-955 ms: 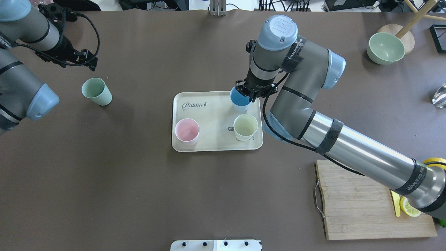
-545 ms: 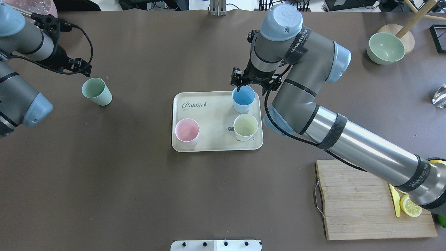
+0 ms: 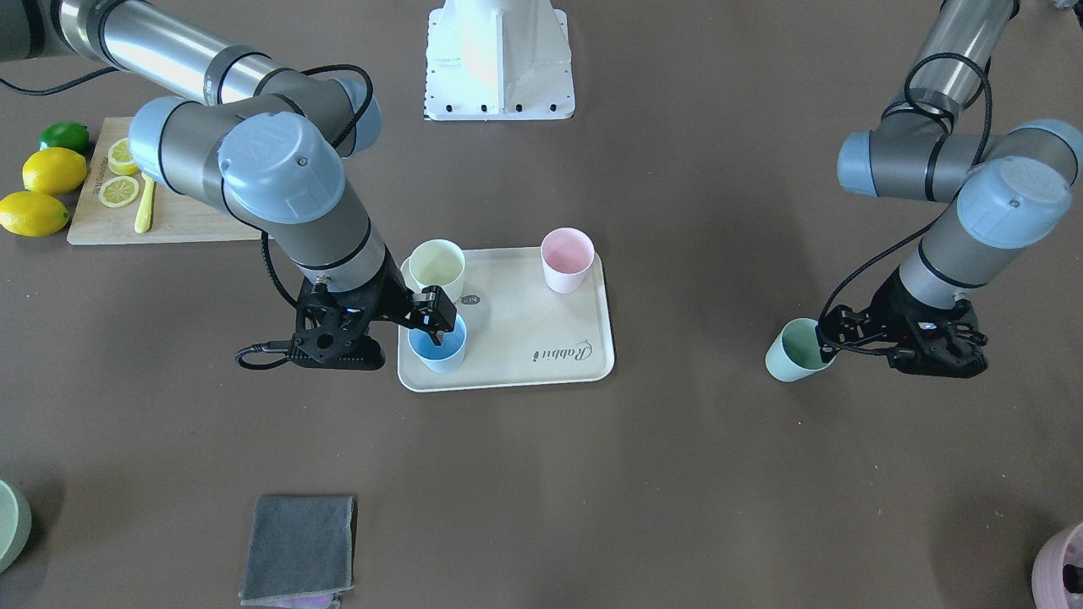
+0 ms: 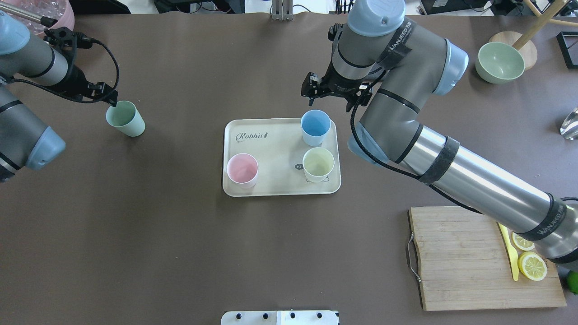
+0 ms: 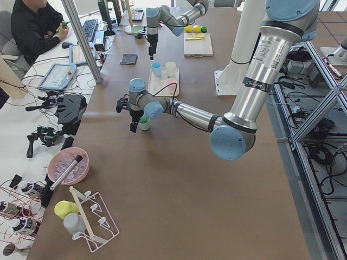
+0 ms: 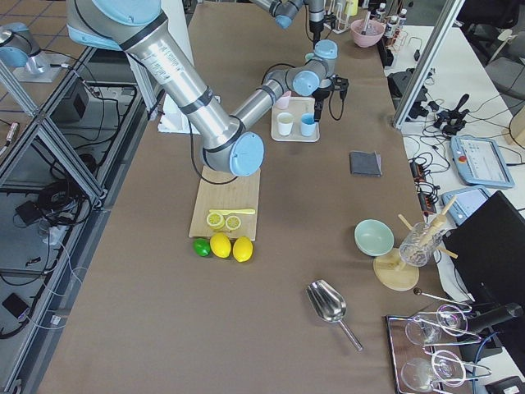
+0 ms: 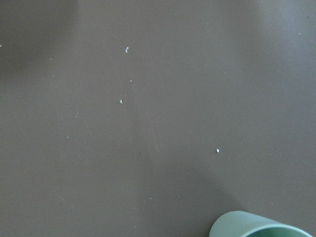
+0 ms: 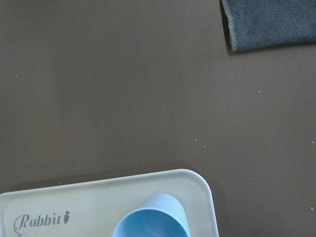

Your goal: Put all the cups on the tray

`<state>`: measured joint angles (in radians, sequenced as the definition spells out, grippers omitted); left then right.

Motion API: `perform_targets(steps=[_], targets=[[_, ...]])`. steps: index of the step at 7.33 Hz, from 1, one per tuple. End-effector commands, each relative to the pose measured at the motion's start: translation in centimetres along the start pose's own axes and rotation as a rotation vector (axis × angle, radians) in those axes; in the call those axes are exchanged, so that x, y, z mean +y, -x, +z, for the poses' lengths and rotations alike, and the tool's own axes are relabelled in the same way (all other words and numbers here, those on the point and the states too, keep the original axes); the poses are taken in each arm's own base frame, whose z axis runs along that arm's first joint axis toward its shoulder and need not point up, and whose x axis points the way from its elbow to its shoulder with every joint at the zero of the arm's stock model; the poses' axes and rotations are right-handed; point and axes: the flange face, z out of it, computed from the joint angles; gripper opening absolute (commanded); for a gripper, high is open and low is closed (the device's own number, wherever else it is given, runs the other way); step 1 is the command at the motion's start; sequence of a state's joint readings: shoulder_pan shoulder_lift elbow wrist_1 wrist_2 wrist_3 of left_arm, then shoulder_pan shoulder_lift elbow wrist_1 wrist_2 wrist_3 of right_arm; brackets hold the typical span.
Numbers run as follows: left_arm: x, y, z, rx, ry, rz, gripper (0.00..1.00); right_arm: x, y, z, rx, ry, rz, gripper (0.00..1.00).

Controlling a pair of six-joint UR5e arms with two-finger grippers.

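The cream tray (image 4: 275, 149) lies mid-table and holds three cups: blue (image 4: 315, 127) at its far right corner, pale yellow (image 4: 318, 164) and pink (image 4: 242, 169). My right gripper (image 3: 427, 326) hangs open just above the blue cup's outer rim, holding nothing. The mint green cup (image 4: 125, 118) stands upright on the bare table, far to the left of the tray. At that cup's far rim is my left gripper (image 4: 111, 101), open, with a fingertip at the edge. The left wrist view catches only the green cup's rim (image 7: 261, 226).
A bamboo cutting board (image 4: 469, 259) with lemon slices and a yellow knife lies near right. A sage bowl (image 4: 499, 62) sits far right, a pink pot (image 4: 43, 9) at the far left corner. A grey cloth (image 3: 298, 548) lies beyond the tray.
My right gripper let go of the blue cup, which stays on the tray, and rose toward the far side. My left gripper came down to the green cup's rim.
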<state>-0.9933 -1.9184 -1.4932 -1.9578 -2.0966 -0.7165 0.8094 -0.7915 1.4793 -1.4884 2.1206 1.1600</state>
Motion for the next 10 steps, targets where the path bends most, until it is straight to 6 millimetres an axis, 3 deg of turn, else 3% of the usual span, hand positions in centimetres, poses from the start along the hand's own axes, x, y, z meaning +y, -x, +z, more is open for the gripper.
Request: perform_targets(steps=[1,2,6,8,10], targets=[[1.3,-2.4,1.3,0.017,0.028,-0.010,0.77,-0.9,-0.7,-2.6,0.004,-0.003,0.017,1.00],[1.7,-2.7,1.9,0.016,0.038,-0.015,0.01,-1.4,-1.0,-3.3,-0.003,0.002,0.026,1.00],[0.8,-3.4,0.9,0.027,0.021,-0.002,0.00,-2.0,-1.7,-6.7,-0.034,0.007,0.043,1.00],[-1.7,-4.7,-2.6,0.086,0.020,-0.028,0.00,-2.4,-2.1,-7.6,-0.040,-0.005,0.046,1.00],[-4.2,-11.3,-7.3,0.081,0.046,-0.099,0.00,-3.0,-3.8,-8.1,-0.027,-0.008,0.044,1.00]])
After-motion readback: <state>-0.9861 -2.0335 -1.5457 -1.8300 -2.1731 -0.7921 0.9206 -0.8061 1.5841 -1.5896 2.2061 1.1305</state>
